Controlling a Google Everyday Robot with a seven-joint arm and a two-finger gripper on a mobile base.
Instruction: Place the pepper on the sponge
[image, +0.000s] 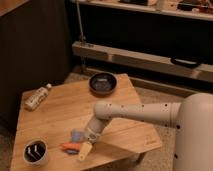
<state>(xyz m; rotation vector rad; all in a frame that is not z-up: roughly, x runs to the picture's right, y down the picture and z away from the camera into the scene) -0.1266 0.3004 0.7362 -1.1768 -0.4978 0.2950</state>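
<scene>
The orange-red pepper (69, 146) lies on the wooden table (60, 107) near its front edge. Just behind it, partly covered by the arm, sits the blue-grey sponge (76, 134). My gripper (84, 150) is the pale yellow tapered tip pointing down at the table, immediately right of the pepper and in front of the sponge. It looks to be touching or nearly touching the pepper's right end. The white arm (132, 113) reaches in from the right.
A dark bowl (102, 83) stands at the table's back edge. A clear bottle (37, 97) lies on its side at the left. A round dark cup (35, 152) sits at the front left corner. Shelving runs behind the table.
</scene>
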